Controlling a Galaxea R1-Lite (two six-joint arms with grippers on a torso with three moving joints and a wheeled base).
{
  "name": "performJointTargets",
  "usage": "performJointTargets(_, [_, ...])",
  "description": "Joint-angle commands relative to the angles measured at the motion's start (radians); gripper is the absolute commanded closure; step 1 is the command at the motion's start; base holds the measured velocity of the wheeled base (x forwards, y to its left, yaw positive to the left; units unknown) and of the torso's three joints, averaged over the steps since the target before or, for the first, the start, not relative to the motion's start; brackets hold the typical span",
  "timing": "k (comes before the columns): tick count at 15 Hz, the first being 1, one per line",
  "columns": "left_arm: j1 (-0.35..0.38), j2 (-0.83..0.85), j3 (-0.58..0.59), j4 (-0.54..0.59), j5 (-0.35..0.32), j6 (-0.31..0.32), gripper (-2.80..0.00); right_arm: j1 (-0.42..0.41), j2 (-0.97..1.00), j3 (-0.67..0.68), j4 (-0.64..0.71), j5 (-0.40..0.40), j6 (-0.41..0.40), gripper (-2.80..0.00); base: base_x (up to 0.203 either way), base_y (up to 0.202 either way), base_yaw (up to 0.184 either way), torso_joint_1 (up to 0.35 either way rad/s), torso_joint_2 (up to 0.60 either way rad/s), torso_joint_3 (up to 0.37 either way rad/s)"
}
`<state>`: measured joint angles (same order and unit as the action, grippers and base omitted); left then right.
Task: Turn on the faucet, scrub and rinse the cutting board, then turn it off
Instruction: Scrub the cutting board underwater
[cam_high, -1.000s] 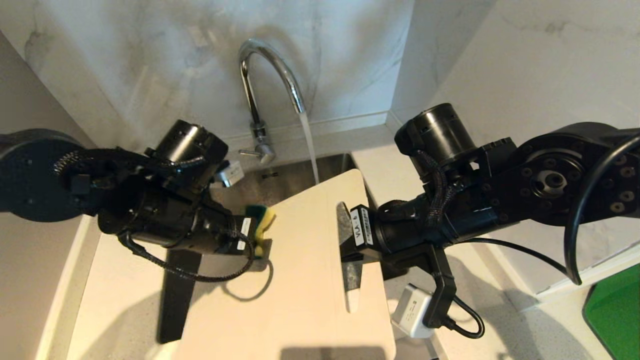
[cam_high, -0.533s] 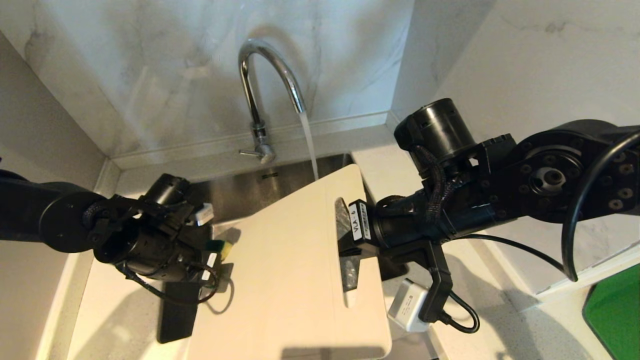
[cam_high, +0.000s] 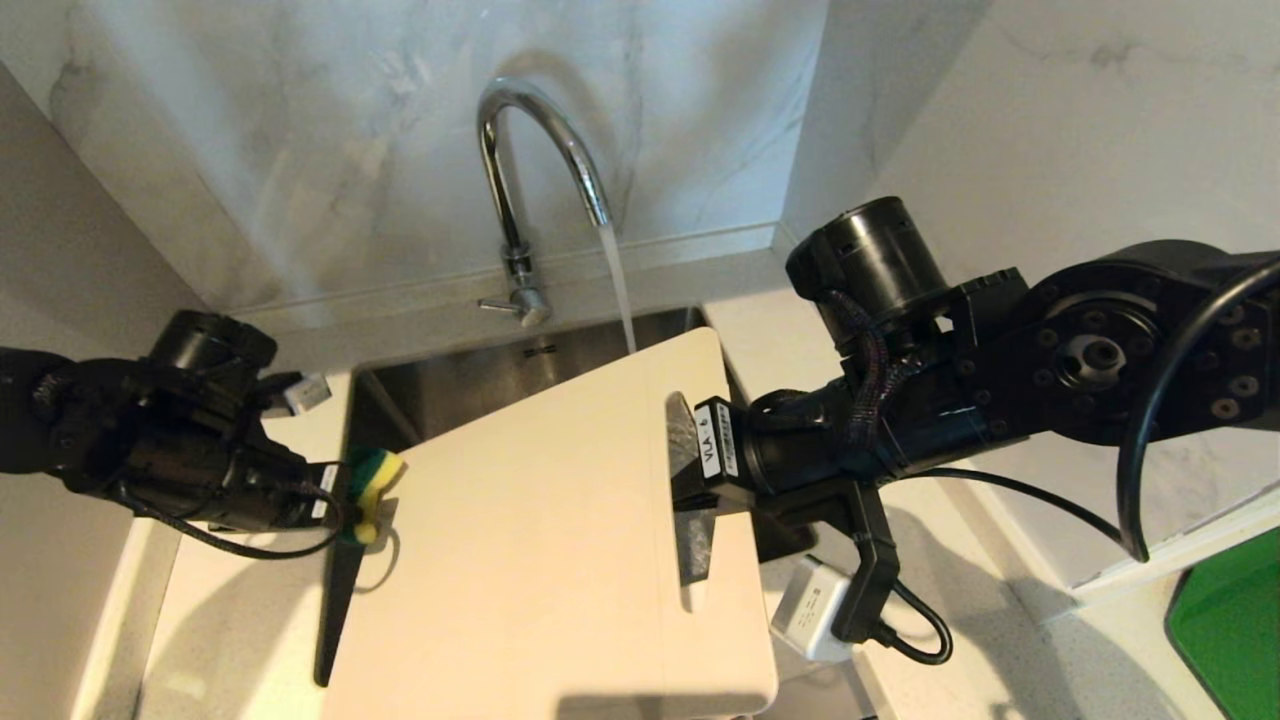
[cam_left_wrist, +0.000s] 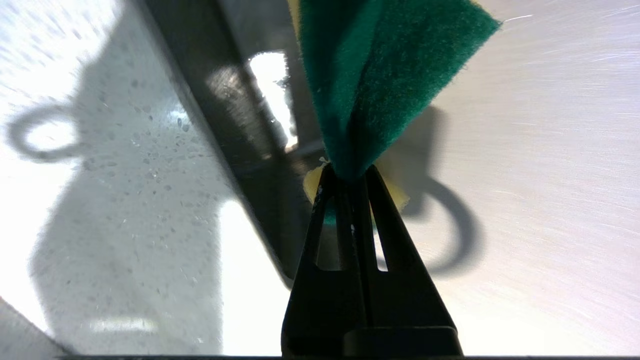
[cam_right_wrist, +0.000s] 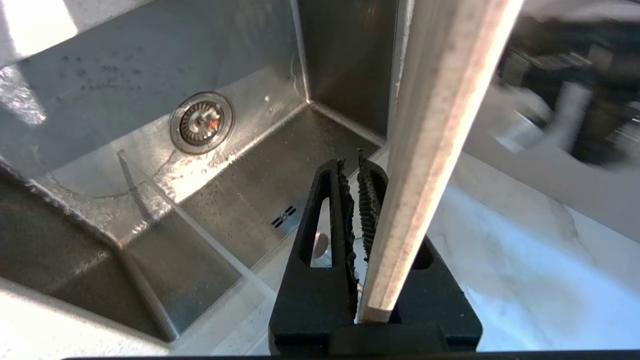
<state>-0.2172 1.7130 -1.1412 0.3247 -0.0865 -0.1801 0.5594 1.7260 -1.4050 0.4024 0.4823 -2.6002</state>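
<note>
cutting board (cam_high: 540, 540) tilted over sink (cam_high: 450, 385), near edge low | right gripper (cam_high: 690, 470) clamped at its handle slot | left gripper (cam_high: 335, 500) pinching green-yellow sponge (cam_high: 368, 480) at board's left edge, over counter (cam_high: 230, 620) | far: faucet (cam_high: 530, 170) running into sink behind board's far edge | green mat (cam_high: 1230, 620) right.

A pale speckled surface (cam_high: 230, 620) surrounds a steel sink (cam_high: 470, 385) set into it. The faucet (cam_high: 520, 200) stands on the ledge behind the sink. Right of the sink, at the surface's edge, lies a bright green flat object (cam_high: 1235, 630).
</note>
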Motion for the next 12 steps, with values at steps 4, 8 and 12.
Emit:
performJointTargets(4, [-0.344, -0.182, -0.201, 0.207, -0.053, -0.163, 0.00, 0.001, 0.015, -0.019, 0.004, 0.000, -0.002, 0.00, 0.000, 0.000, 0.000, 0.000, 0.00, 0.000])
performJointTargets(8, [-0.577, -0.135, -0.229, 0.250, -0.020, -0.289, 0.00, 0.001, 0.009, -0.032, 0.004, -0.001, 0.002, 0.00, 0.000, 0.000, 0.000, 0.000, 0.00, 0.000])
performJointTargets(12, [-0.572, -0.101, -0.002, 0.136, 0.017, -0.302, 0.00, 0.001, 0.007, -0.037, 0.004, -0.002, 0.002, 0.00, 0.000, 0.000, 0.000, 0.000, 0.00, 0.000])
